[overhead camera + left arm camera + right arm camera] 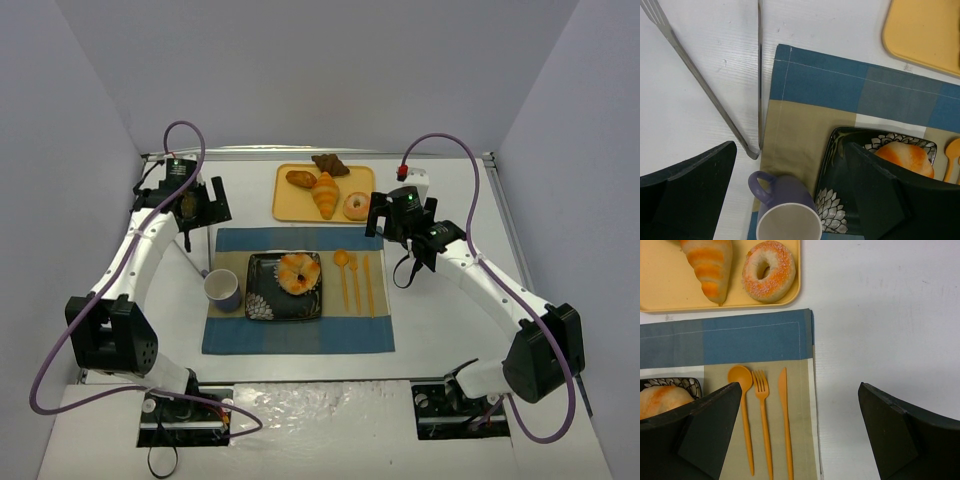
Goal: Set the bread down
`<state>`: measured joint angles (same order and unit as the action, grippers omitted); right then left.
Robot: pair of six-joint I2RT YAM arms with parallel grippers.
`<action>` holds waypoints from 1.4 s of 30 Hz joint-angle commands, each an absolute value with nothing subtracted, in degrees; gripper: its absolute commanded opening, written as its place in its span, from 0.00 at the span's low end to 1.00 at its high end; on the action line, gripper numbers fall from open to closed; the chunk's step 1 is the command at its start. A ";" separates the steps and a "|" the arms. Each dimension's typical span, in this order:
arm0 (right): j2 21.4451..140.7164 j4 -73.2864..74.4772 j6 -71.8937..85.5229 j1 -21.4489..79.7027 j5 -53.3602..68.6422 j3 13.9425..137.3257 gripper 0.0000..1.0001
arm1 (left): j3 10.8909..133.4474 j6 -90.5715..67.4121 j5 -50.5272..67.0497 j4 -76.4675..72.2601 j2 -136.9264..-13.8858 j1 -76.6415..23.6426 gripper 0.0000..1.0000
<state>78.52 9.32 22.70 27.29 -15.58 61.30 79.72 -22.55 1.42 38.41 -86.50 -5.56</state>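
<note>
The bread [298,272] is a round golden-orange bun with pale patches, lying on a black flower-patterned plate [262,300] on the placemat. Its edge shows in the left wrist view [905,157] and in the right wrist view [662,400]. My left gripper [190,212] hovers open beyond the placemat's far left corner, with nothing between its fingers [690,190]. Beyond the far right corner my right gripper [405,225] is also open and holds nothing; its fingers [710,420] frame the cutlery and bare table.
A yellow tray [290,208] at the back holds a croissant [326,195], a ring donut [356,206] and two brown pastries. Metal tongs [715,100] lie left of the placemat [300,335]. A purple mug [224,290] stands left of the plate, and an orange spoon, fork and knife [355,280] lie to its right.
</note>
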 commanded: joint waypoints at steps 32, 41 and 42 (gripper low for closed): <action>74.45 8.00 23.82 26.98 -16.34 62.49 1.00 | 82.09 -23.38 -1.67 40.78 -79.80 -14.67 0.89; 74.54 8.00 23.82 26.98 -16.34 62.69 1.00 | 81.61 -23.65 -1.86 40.61 -80.01 -15.87 0.89; 74.58 8.00 23.82 26.98 -16.30 62.77 1.00 | 81.50 -23.69 -1.90 40.61 -80.08 -16.02 0.89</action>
